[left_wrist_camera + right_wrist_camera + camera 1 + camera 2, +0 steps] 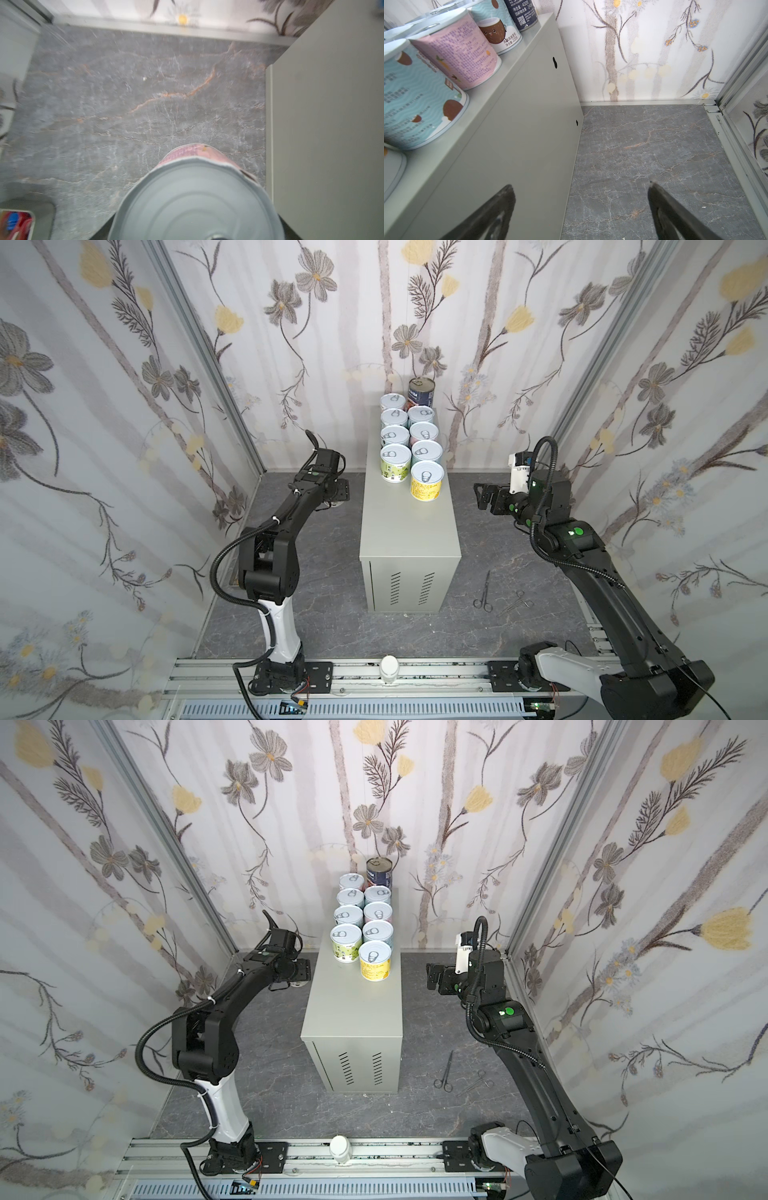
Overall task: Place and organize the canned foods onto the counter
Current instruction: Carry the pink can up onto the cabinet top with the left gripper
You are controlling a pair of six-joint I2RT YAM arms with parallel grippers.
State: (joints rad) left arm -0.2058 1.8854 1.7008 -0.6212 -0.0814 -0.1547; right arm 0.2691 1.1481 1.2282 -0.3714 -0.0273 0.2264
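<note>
Well, my left gripper (337,501) pinches the short pink-labelled can (197,199) upright; the tall grey-beige metal counter (409,539) stands just right of it; right gripper (580,185) spread, empty.

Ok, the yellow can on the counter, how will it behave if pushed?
The yellow can looks like rigid metal, so it probably slides rather than deforms. It is short and wide, so tipping seems unlikely. It stands near the counter edge; a sideways shove might drop it.
</note>
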